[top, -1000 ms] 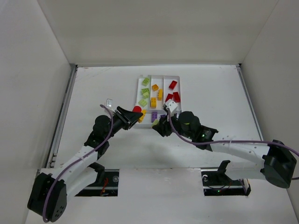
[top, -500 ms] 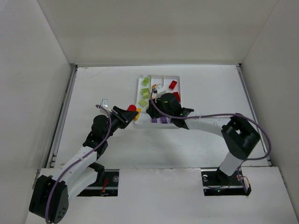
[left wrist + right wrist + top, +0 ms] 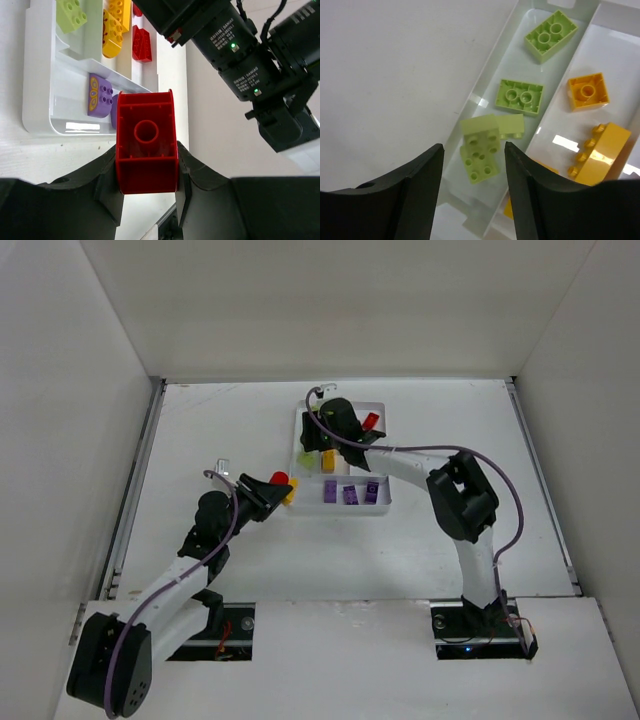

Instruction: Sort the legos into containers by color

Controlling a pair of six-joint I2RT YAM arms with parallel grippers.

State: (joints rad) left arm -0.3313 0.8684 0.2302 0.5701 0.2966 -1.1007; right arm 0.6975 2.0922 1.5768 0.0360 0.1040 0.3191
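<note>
My left gripper [image 3: 147, 172] is shut on a red lego [image 3: 147, 142], held just off the near left corner of the white tray [image 3: 37, 100]; from above, that gripper [image 3: 272, 488] and its red lego [image 3: 280, 478] are seen there. My right gripper [image 3: 472, 150] stands open over the left long compartment, nothing between its fingers. Light green legos [image 3: 480, 150] lie under it, with two more [image 3: 520, 96] farther along. Yellow-orange legos [image 3: 588, 91] fill the middle section. Purple legos [image 3: 351, 494] lie in the crosswise section, and a red one [image 3: 371, 421] on the right.
A yellow-orange brick [image 3: 291, 490] is held up with the red lego at the left gripper's tip. The right arm [image 3: 455, 495] reaches across the tray's right side, its black wrist [image 3: 240, 50] farther back than the left gripper. White walls enclose the table.
The right arm swung from the tray's near edge to its far left compartment and its jaws opened. The left gripper, still holding the red lego, shifted slightly.
</note>
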